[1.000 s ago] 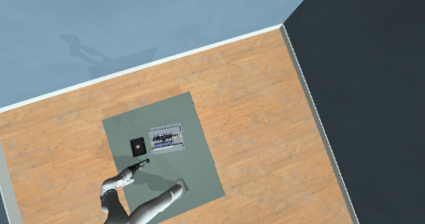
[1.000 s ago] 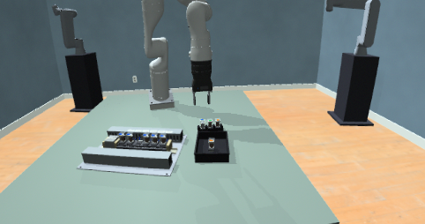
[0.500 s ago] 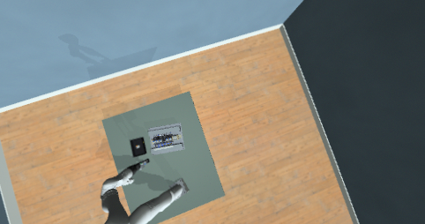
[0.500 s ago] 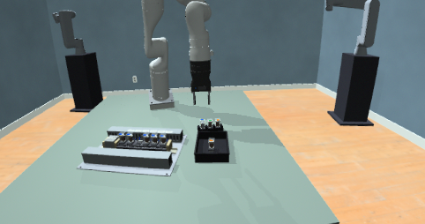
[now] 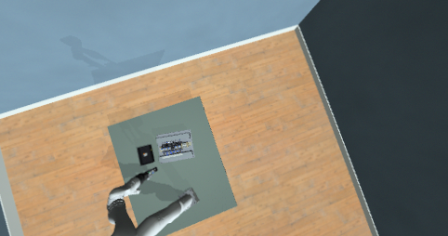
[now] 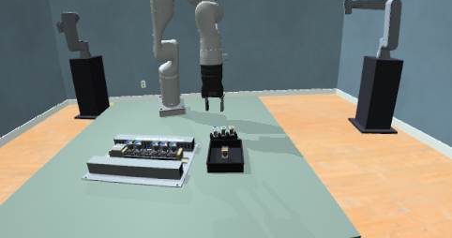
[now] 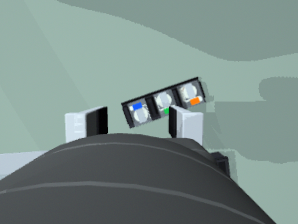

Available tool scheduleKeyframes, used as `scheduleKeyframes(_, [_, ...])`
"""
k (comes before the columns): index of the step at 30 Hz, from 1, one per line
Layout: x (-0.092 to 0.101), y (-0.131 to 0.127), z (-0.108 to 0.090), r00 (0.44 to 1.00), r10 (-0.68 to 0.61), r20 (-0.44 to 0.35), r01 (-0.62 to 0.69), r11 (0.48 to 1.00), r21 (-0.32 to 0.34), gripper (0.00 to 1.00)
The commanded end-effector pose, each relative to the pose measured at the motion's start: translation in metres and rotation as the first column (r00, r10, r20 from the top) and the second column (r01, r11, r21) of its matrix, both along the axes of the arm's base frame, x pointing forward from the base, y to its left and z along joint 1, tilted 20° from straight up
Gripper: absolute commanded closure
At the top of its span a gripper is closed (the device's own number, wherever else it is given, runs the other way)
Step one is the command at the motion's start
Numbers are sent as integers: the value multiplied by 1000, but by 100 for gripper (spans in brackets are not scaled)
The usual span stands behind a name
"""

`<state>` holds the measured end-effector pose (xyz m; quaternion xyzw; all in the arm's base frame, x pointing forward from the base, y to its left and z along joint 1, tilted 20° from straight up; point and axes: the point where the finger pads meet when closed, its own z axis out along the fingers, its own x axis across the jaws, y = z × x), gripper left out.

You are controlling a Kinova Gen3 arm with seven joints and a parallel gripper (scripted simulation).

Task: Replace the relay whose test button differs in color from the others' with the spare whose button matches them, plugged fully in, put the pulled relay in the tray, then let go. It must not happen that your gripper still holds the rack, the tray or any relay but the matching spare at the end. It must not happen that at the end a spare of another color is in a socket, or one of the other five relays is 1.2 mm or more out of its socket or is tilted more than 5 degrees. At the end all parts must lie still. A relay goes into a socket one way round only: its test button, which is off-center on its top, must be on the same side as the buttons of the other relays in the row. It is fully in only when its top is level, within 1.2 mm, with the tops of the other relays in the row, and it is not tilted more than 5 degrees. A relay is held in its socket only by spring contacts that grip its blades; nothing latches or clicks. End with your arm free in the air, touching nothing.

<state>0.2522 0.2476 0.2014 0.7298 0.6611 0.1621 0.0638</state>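
Note:
My gripper is open and empty, above the spare rack. The rack holds a blue-button spare, a green-button spare and an orange-button spare. In the wrist view the blue button is on the opposite side from the other two, and the right finger overlaps the green spare's edge. An orange-button relay sits in the black tray. The relay row shows blue buttons and a low gap between standing relays.
The panel carries the row between two raised grey ducts, the front duct and the rear duct. The tray stands beside the panel, directly next to the spare rack. A tray corner shows beside the gripper body in the wrist view.

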Motion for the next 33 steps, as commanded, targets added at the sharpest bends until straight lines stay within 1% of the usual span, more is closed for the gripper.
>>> scheduleKeyframes(1, [0, 0, 1, 1000, -30, -1, 30, 999, 11, 0])
scheduleKeyframes(7, [0, 0, 1, 993, -116, -14, 117, 992, 40, 0])
scheduleKeyframes(9, [0, 0, 1, 993, -116, -14, 117, 992, 40, 0])
scheduleKeyframes(12, [0, 0, 1, 987, -156, -22, 157, 986, 53, 0])
scheduleKeyframes(24, [0, 0, 1, 945, -322, -57, 326, 939, 105, 0])
scheduleKeyframes(33, [0, 0, 1, 930, -361, -67, 367, 923, 117, 0])
